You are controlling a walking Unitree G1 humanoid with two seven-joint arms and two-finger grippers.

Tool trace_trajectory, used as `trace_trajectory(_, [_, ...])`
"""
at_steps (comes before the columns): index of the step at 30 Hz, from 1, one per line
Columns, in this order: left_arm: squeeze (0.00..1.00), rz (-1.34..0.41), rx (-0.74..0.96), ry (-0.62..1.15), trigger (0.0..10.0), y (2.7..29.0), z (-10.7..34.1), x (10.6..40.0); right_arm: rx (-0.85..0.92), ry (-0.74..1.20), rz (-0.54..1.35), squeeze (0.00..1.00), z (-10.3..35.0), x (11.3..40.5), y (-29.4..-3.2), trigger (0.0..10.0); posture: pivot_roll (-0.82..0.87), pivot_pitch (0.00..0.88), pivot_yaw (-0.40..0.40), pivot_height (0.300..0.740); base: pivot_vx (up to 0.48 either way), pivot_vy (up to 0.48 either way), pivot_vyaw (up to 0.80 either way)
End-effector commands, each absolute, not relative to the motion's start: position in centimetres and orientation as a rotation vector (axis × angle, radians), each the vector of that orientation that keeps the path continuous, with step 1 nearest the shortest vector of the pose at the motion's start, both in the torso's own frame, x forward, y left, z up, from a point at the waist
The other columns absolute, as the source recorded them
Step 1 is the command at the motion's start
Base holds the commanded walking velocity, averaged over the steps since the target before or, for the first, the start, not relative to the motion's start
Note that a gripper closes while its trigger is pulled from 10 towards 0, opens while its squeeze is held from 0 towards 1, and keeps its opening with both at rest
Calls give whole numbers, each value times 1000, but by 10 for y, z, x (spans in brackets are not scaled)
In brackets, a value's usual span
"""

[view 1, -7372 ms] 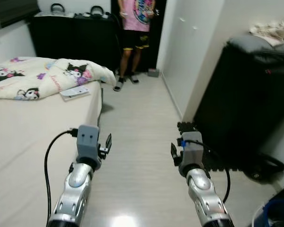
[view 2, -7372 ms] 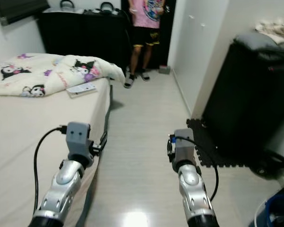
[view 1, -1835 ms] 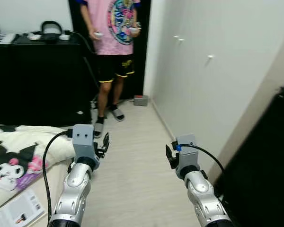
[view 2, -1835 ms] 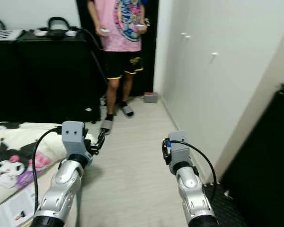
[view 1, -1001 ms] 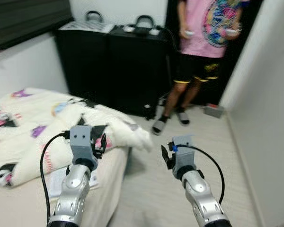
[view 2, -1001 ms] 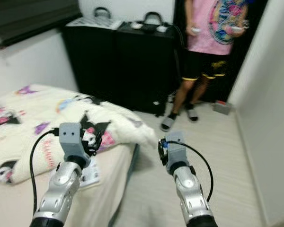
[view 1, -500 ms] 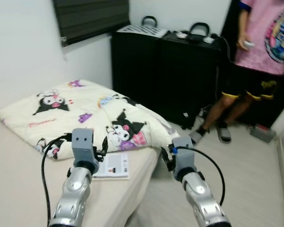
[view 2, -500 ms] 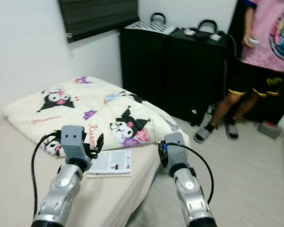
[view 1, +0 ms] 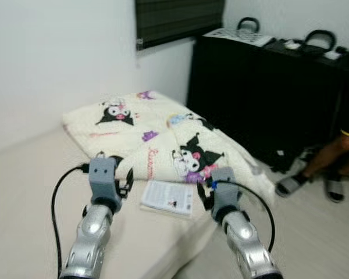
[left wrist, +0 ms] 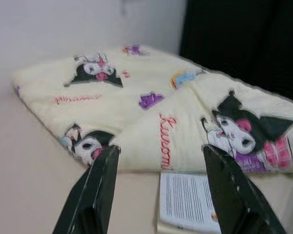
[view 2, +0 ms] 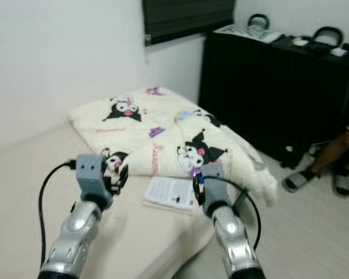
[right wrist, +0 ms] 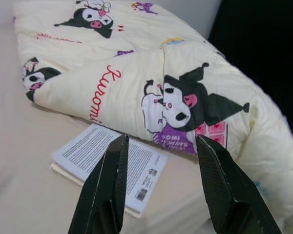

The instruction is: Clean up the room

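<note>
I judge the tidying barely begun: the thin white printed booklet (view 1: 167,196) lies on the beige bed (view 1: 29,168), just beside the rumpled cream cartoon-print quilt (view 1: 157,133). My left pincer (left wrist: 158,187) and right pincer (right wrist: 161,183) hover spread wide, holding nothing.

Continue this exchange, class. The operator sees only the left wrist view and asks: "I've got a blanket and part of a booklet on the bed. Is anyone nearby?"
Observer: Yes. A person in sandals stands on the floor past the bed's foot.
Operator: Where's my right gripper?
Observer: The right gripper is just over the bed's edge, pointing at the blanket, jaws open.
Operator: What's on the wall?
Observer: A dark blind hangs beyond the blanket, next to a black cabinet.
</note>
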State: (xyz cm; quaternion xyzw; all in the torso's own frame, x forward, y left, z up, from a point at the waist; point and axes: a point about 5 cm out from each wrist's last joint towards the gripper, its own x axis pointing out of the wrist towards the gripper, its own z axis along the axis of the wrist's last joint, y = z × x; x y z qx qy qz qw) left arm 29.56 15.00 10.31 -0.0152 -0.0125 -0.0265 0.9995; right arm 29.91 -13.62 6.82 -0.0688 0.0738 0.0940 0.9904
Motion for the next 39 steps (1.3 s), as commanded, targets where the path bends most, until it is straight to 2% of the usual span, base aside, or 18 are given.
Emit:
trace_trajectory(1, [0,-50,-30,-17,10000,151,102,294,-136,158,186,0,67,299,-136,10000,30,0,-58,734,0,0,800])
trace_trajectory(39, [0,-82,-12,4,10000,152,100,294,-122,166,180,0,63,298,-133,10000,39,0,-44,734,0,0,800])
